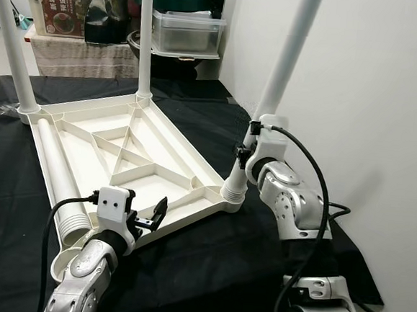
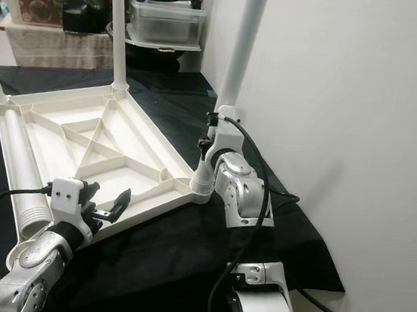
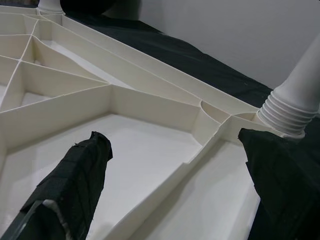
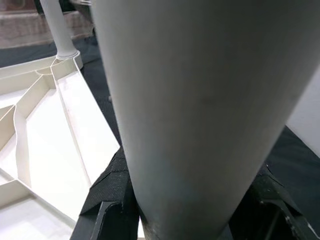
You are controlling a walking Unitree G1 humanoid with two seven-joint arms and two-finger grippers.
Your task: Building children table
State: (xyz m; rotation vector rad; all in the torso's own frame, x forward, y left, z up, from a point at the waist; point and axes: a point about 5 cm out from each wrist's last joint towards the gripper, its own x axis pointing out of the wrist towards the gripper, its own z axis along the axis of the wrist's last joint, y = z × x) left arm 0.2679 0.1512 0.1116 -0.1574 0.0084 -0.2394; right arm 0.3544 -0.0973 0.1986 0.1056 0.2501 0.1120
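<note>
The tabletop (image 1: 122,156) lies upside down on a black cloth (image 1: 208,257), ribbed underside up, with three legs standing in its corner sockets and a fourth, loose leg (image 1: 58,180) lying along its edge at 9 o'clock.

The head views show the whole layout. The right gripper (image 1: 243,157) sits at 3 o'clock, low on the near leg (image 1: 280,75), just above that leg's threaded foot in the corner socket. The left gripper (image 1: 149,220) hovers at 6 o'clock over the near edge of the tabletop. The right wrist view shows what the head views cannot: the near leg runs between the two black fingers (image 4: 112,192), which close on it from both sides, pads against the tube. The left wrist view shows its fingers (image 3: 75,185) spread wide with nothing between them, looking across the ribbed tray toward the threaded foot of the near leg.

At 12 o'clock, beyond the cloth, stand a clear bin (image 1: 187,33) and a box (image 1: 61,3) with a red label; its printing is too small to read.

From the left gripper, the near leg's socket lies toward 2 o'clock, near but apart.
</note>
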